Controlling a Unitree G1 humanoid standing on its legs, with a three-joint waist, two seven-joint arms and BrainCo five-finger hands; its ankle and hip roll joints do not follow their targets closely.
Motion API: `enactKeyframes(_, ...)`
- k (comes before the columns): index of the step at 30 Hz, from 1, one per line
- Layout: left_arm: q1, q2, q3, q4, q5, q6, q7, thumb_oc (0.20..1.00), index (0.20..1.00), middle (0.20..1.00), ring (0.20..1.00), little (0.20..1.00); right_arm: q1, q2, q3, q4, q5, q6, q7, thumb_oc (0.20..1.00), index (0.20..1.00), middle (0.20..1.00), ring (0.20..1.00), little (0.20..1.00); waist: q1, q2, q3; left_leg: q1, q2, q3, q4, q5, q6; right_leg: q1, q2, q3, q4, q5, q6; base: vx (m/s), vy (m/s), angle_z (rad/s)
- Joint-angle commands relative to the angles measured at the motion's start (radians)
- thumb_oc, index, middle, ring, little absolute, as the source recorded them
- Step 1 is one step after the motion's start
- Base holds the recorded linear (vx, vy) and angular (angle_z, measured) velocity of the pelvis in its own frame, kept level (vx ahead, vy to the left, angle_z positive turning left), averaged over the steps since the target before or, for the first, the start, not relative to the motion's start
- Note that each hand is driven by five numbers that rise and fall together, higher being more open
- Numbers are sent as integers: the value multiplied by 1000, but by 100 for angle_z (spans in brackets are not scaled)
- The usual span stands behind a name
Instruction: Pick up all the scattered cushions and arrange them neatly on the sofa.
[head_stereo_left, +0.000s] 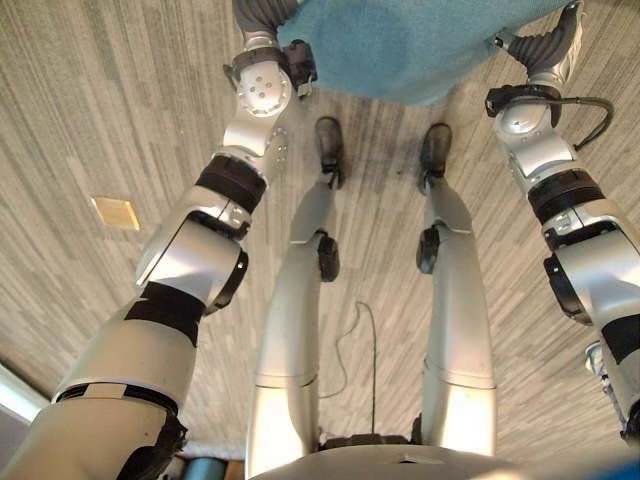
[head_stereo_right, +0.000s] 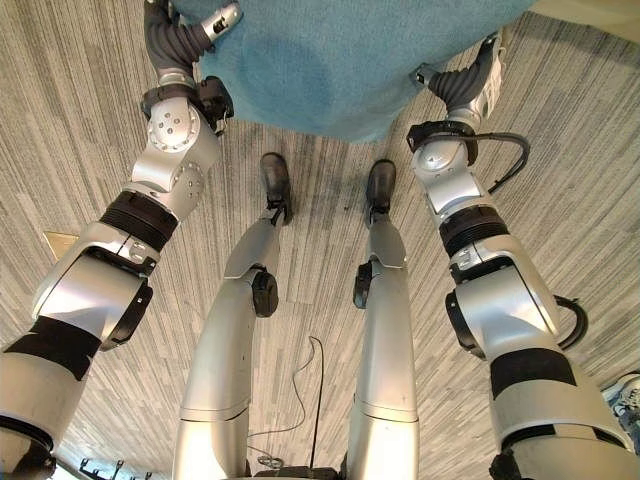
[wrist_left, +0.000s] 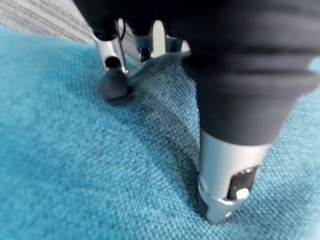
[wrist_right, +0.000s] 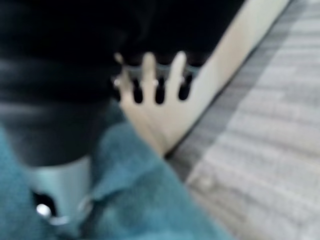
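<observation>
A large teal cushion (head_stereo_right: 340, 60) is in front of me, between my two open hands. My left hand (head_stereo_right: 215, 20) presses on its left side; in the left wrist view its fingertips (wrist_left: 115, 82) and thumb (wrist_left: 225, 195) rest on the teal fabric (wrist_left: 75, 165). On the cushion's right side is my right hand (head_stereo_right: 488, 55). In the right wrist view its fingers (wrist_right: 150, 75) stretch straight out past the teal cloth (wrist_right: 145, 210), towards a beige surface.
Striped grey carpet covers the floor below. A beige sofa edge (head_stereo_right: 600, 15) shows at the far right, close beside the right hand (wrist_right: 235, 55). A small brass plate (head_stereo_left: 115, 212) is set in the floor to my left.
</observation>
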Motion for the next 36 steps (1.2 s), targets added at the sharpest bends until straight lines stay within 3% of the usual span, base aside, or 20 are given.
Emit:
enactKeyframes(1,-63,-60,-31,-82,2,-56,-96,1000,1000,1000,1000,1000,-111,71,97,-35,76,-125,112,1000,1000,1000,1000,1000,-33,84,-28,5,6,-73,197,-259,-43,66,-20,5,-7,-33,45,0,0,0)
enactKeyframes(4,-83,-68,-47,-109,-20,-73,-112,1000,1000,1000,1000,1000,-136,125,165,-65,123,-160,190,1000,1000,1000,1000,1000,-24,88,-29,0,5,-74,190,-255,-43,56,-19,5,-10,-24,47,0,0,0)
enactKeyframes(5,-94,-67,-52,-117,-28,-79,-117,1000,1000,1000,1000,1000,-147,137,183,-73,133,-170,211,526,526,526,526,526,-25,90,-27,-5,6,-73,189,-250,-46,53,-18,3,-12,-22,47,0,0,0)
enactKeyframes(6,-96,-68,-54,-130,-35,-88,-123,1000,1000,1000,1000,1000,-145,150,196,-86,143,-175,230,297,297,297,297,297,-22,89,-28,-3,8,-75,179,-248,-46,54,-17,2,-15,-22,48,0,0,0)
enactKeyframes(7,-97,-71,-55,-152,-49,-100,-132,398,398,398,398,398,-148,154,210,-103,142,-185,247,200,200,200,200,200,-23,89,-30,-5,8,-74,177,-245,-45,51,-18,0,-16,-21,46,0,0,0)
enactKeyframes(8,-98,-77,-53,-168,-57,-110,-135,200,200,200,200,200,-151,161,216,-112,138,-184,253,200,200,200,200,200,-23,89,-32,-10,5,-75,177,-241,-45,47,-16,-3,-15,-23,45,0,0,0)
enactKeyframes(19,-10,-60,13,-217,-54,-124,-128,200,200,200,200,200,-94,98,118,-241,98,-212,214,200,200,200,200,200,-29,75,-66,7,12,-88,162,-229,-48,68,9,-20,-14,-23,35,-10,-18,0)
enactKeyframes(22,90,-47,56,-234,-8,-101,-147,200,200,200,200,200,1,63,26,-328,73,-227,196,200,200,200,200,200,-43,61,-68,109,17,-82,131,-224,-54,162,24,-42,-29,-23,32,-70,3,-2)
enactKeyframes(27,203,-45,59,-282,87,-76,-173,200,200,200,200,200,120,55,-25,-404,44,-233,219,200,200,200,200,200,-55,40,-84,231,22,-97,73,-214,-62,274,18,-53,-74,-19,27,-59,-67,-2)
enactKeyframes(32,363,-69,91,-368,133,-66,-185,200,200,200,200,200,271,87,-75,-504,21,-232,258,200,200,200,200,200,-66,14,-108,390,28,-108,-23,-193,-78,421,3,-77,-150,-6,17,-38,-40,-1)
enactKeyframes(36,475,-35,98,-433,187,-62,-198,200,200,200,200,200,380,127,-95,-563,23,-235,290,200,200,200,200,200,-69,1,-144,515,30,-117,-98,-175,-96,542,-2,-104,-215,-4,7,9,-49,-1)
